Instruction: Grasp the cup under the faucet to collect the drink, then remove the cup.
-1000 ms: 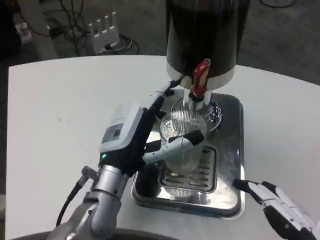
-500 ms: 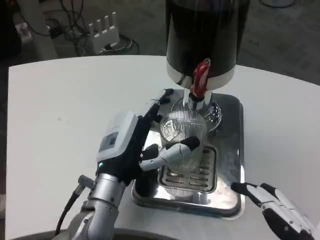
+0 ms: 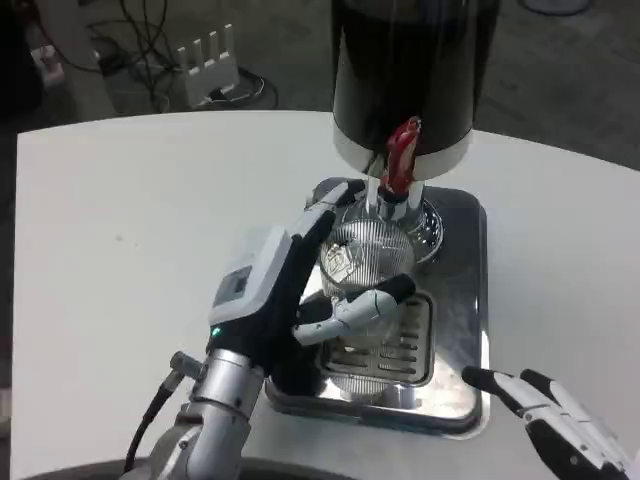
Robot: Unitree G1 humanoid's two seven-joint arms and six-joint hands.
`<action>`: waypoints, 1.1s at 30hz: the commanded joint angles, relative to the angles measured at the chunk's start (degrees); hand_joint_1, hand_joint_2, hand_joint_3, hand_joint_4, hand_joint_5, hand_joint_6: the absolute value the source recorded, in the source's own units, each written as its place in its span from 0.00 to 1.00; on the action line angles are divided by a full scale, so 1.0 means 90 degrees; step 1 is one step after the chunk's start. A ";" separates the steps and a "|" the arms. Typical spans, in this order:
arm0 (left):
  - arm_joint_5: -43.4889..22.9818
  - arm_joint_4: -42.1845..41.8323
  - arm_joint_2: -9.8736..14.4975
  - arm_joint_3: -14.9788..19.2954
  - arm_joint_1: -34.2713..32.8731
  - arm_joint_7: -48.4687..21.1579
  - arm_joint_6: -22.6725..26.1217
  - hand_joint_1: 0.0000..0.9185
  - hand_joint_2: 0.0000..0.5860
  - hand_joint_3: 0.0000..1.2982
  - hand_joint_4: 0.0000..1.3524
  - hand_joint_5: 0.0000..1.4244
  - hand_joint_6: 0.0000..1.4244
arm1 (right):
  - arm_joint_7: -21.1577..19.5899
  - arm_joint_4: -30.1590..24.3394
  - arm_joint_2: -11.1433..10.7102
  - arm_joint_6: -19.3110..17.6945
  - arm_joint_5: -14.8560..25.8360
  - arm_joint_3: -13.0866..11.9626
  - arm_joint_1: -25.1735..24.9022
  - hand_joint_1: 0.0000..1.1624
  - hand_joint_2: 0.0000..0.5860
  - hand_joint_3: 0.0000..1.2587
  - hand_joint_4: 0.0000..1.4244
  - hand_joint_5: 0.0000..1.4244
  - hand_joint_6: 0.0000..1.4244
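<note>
The ribbed clear cup [image 3: 368,262] stands on the steel drip tray [image 3: 463,300] right under the faucet [image 3: 392,200], at about 6 o'clock from the red tap lever [image 3: 403,152]. The cup looks upright, though how full it is cannot be told through the ribbed glass.

The left hand [image 3: 285,290] comes in from 7 o'clock and grasps the cup: one finger wraps across its near side, touching the glass low down, while the other fingers reach around its far left side toward the faucet. The white back of the hand faces up and to the left, and its silver forearm [image 3: 215,420] runs down to the picture's lower edge, with a black cable [image 3: 150,420] hanging beside it.

The right hand [image 3: 555,420] lies at 4 o'clock from the cup, well apart from it, just off the tray's near right corner. It holds nothing, and its fingers are stretched out and spread, pointing toward 10 o'clock.

The black drink dispenser [image 3: 415,70] stands at the tray's far end, at 12 o'clock, with a white band around its base. A slotted grate [image 3: 395,345] sits in the tray under the cup. The tray rests on the white desk [image 3: 120,230]. Beyond the desk's far edge, at 11 o'clock, a white router and dark cables lie on the floor.
</note>
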 commanded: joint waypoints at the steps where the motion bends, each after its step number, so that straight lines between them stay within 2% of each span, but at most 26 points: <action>1: -0.0094 -0.0056 -0.0049 0.0031 0.0132 -0.0102 0.0017 0.20 0.17 0.11 0.09 0.23 0.25 | -0.0074 0.0026 0.0005 -0.0139 0.0065 -0.0041 0.0104 0.30 0.84 0.10 0.06 0.00 0.00; 18: -0.0073 -0.0054 -0.0227 -0.0013 0.0140 -0.0181 0.0067 0.19 0.17 0.11 0.07 0.22 0.24 | -0.0078 0.0016 0.0017 -0.0215 0.0179 -0.0160 0.0161 0.30 0.84 0.10 0.06 0.00 0.00; 20: -0.0067 -0.0087 -0.0207 -0.0001 0.0169 -0.0162 0.0064 0.18 0.17 0.11 0.07 0.22 0.24 | -0.0081 0.0025 0.0029 -0.0204 0.0179 -0.0146 0.0152 0.30 0.84 0.10 0.06 0.00 0.00; 27: 0.0170 -0.0507 -0.0060 0.0054 0.0512 0.0279 0.0267 0.11 0.11 0.13 0.11 0.26 0.35 | -0.0090 0.0093 0.0050 -0.0198 0.0149 -0.0062 0.0135 0.30 0.84 0.10 0.06 0.00 0.00; 33: 0.0253 -0.0833 0.0143 0.0134 0.0770 0.0452 0.0637 0.10 0.10 0.13 0.11 0.26 0.32 | -0.0122 0.0133 0.0088 -0.0196 0.0086 0.0075 0.0088 0.30 0.84 0.10 0.06 0.00 0.00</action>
